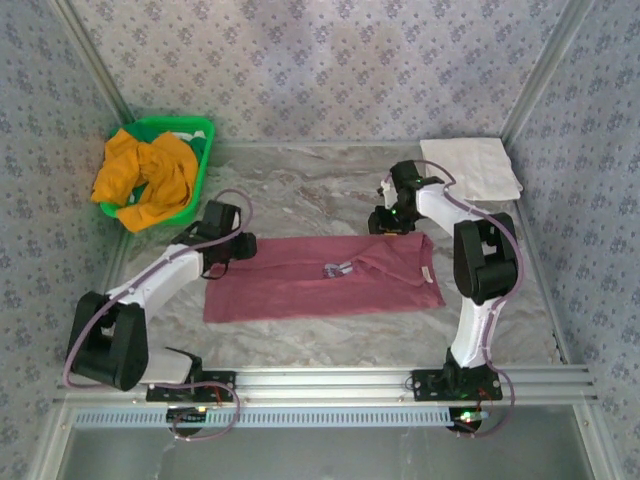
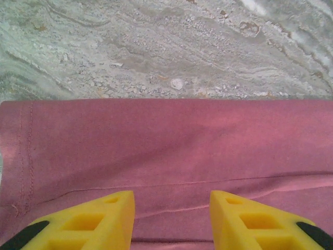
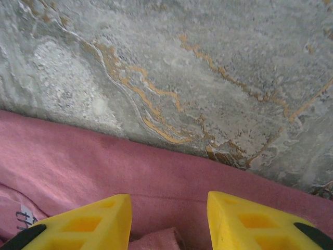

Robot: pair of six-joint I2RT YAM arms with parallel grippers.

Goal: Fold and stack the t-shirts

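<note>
Maroon t-shirt lies flat on the marble desk, in the middle, between my two arms. It is folded into a long strip that runs from left to right, and a small white print shows near its middle. My left hand is over the far left corner of the strip. From the left wrist camera I see its two yellow fingers standing apart. The cloth lies smooth under the gap, with a stitched hem at the left side, so this hand is open a middle amount and holds nothing. My right hand is over the far edge of the strip near its right end. From the right wrist camera its yellow fingers are apart too. A little bump of maroon cloth pokes up low in the gap, but the fingers are not pinching it. Bare desk shows just past the edge of the shirt in both wrist views. At the far left corner of the desk sits a green basket. A mustard-orange t-shirt is bunched up in it and spills over its front rim. At the far right corner lies a folded white cloth, well apart from the maroon shirt.
</note>
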